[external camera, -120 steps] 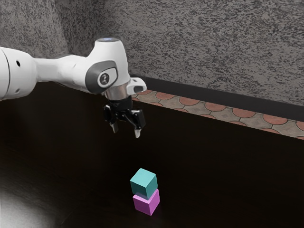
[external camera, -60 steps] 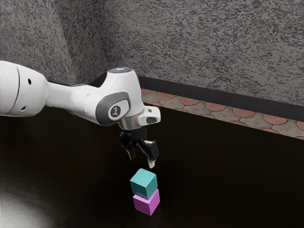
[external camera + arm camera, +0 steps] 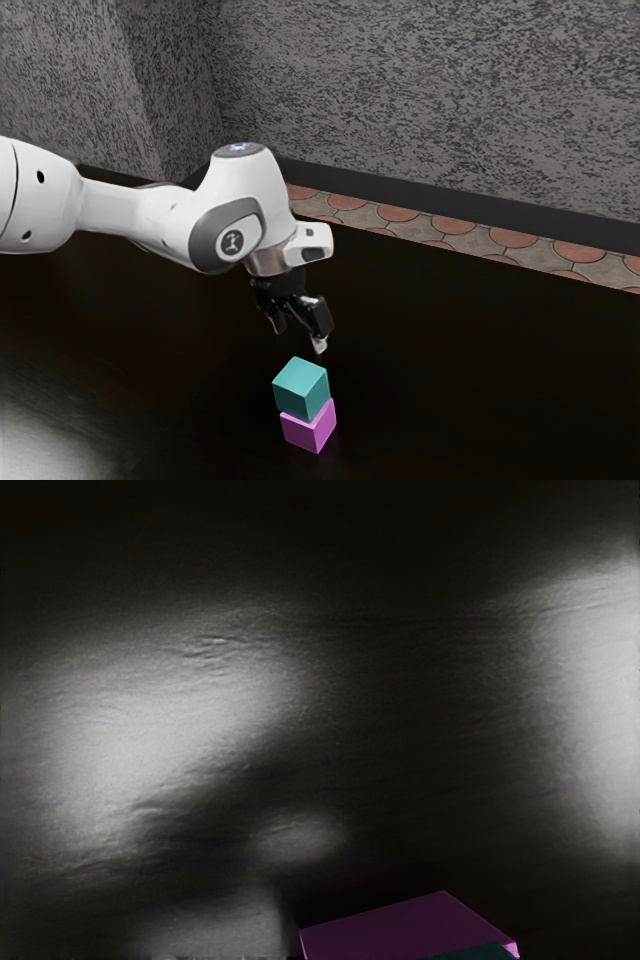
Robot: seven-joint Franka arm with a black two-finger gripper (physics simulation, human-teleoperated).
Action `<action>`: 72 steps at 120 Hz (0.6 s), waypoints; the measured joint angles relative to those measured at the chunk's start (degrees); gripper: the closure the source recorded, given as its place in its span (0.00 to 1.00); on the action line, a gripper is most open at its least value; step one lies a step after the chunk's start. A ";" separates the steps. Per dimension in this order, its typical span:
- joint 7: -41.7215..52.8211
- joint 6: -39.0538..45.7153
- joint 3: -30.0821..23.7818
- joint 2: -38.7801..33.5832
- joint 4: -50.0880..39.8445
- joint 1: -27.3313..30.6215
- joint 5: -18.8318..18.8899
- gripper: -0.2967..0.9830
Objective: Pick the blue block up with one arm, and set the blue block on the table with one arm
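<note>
dark table (image 3: 480,380), mottled grey wall (image 3: 430,90) beyond. teal-blue block (image 3: 301,389) rests on pink block (image 3: 311,428), edges slightly offset. fingers (image 3: 320,344) above the pair, spread apart.

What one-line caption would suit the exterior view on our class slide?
An open black gripper hangs above a teal-blue block stacked on a pink block.

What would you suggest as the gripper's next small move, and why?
I would probably lower the open gripper a little, checking its line over the blue block on the way. Its fingers stand apart and appear above that block, which sits ungrasped on the pink block.
</note>
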 joint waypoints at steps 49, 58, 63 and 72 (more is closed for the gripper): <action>-1.16 0.56 -4.66 -6.17 -7.20 -2.47 -4.68 0.23; -1.33 0.55 -4.65 -6.75 -7.85 -2.03 -5.16 0.23; -1.41 0.55 -4.64 -6.91 -8.04 -1.45 -5.32 0.23; -1.55 0.56 -4.63 -6.93 -8.14 -0.58 -5.50 0.23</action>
